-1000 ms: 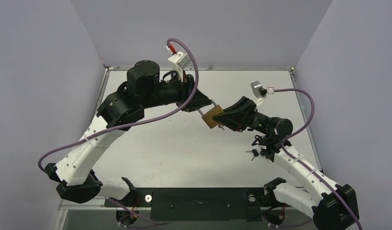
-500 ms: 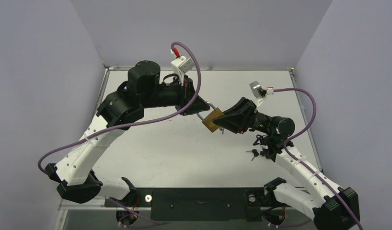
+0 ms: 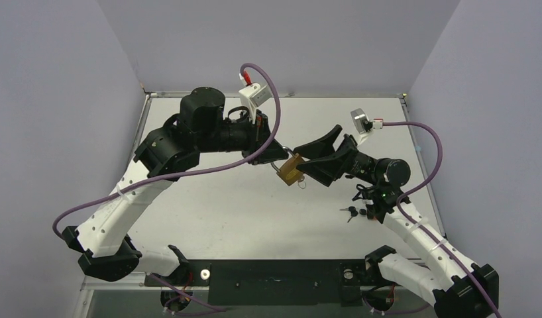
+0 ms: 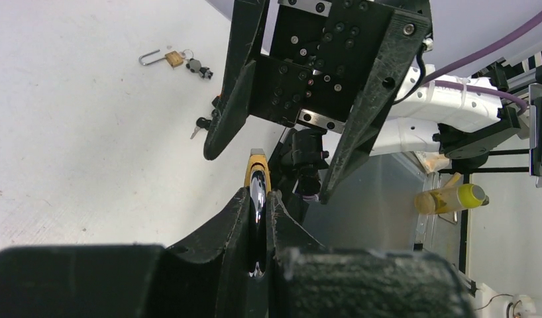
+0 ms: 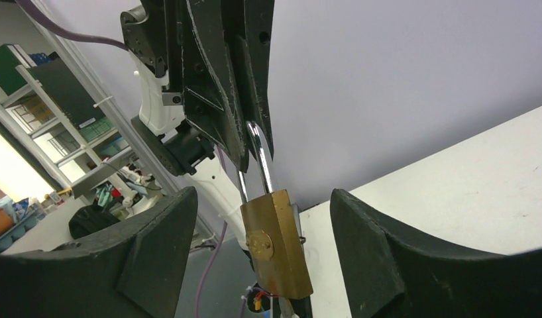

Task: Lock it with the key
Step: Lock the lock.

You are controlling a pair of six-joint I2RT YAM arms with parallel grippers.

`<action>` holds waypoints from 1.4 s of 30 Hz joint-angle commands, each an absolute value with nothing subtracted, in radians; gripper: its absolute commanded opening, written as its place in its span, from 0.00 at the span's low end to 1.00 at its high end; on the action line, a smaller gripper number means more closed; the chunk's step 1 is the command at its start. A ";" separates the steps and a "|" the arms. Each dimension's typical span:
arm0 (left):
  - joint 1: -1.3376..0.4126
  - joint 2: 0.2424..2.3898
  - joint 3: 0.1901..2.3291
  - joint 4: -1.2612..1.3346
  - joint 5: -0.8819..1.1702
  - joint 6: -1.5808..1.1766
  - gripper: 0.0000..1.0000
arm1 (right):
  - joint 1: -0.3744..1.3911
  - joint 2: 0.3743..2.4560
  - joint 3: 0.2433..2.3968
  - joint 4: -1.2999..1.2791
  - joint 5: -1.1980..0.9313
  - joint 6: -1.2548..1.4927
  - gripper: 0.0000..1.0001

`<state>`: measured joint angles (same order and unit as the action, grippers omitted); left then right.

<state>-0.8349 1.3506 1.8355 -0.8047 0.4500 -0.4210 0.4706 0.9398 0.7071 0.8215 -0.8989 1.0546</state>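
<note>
Left fingers (image 4: 232, 222) pinching shackle (image 5: 258, 156), right fingers (image 5: 156, 245) spread around padlock (image 5: 276, 245)

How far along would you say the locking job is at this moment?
Done: the padlock is lifted off the table, the left gripper shut on its shackle. In hand: the right gripper is open, its jaws either side of the brass body without touching. Left, it seems: a bunch of keys lies on the table by the right arm; turning the key already in the padlock. Whether the shackle is latched is unclear.

1 overhead view, 2 close wrist views, shared padlock (image 3: 289, 171)
</note>
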 commanded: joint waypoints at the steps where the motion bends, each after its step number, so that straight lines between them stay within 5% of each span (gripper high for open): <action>1: -0.836 1.311 1.937 -0.705 0.424 -0.457 0.00 | 0.456 0.942 0.737 0.898 -0.875 1.031 0.71; 6: -0.836 1.318 2.020 -0.722 0.398 -0.461 0.00 | 0.433 0.943 0.685 1.037 -0.881 1.102 0.76; 24: -0.836 1.357 2.124 -0.725 0.408 -0.470 0.00 | 0.466 0.958 0.698 1.199 -0.888 1.211 0.61; 28: -0.837 1.351 2.115 -0.723 0.406 -0.472 0.00 | 0.497 0.950 0.713 1.094 -0.887 1.138 0.52; 40: -0.837 1.327 2.093 -0.726 0.393 -0.464 0.00 | 0.516 0.920 0.732 0.919 -0.874 1.021 0.00; 42: -0.835 1.326 2.100 -0.734 0.384 -0.456 0.00 | 0.514 0.913 0.726 0.898 -0.873 1.006 0.00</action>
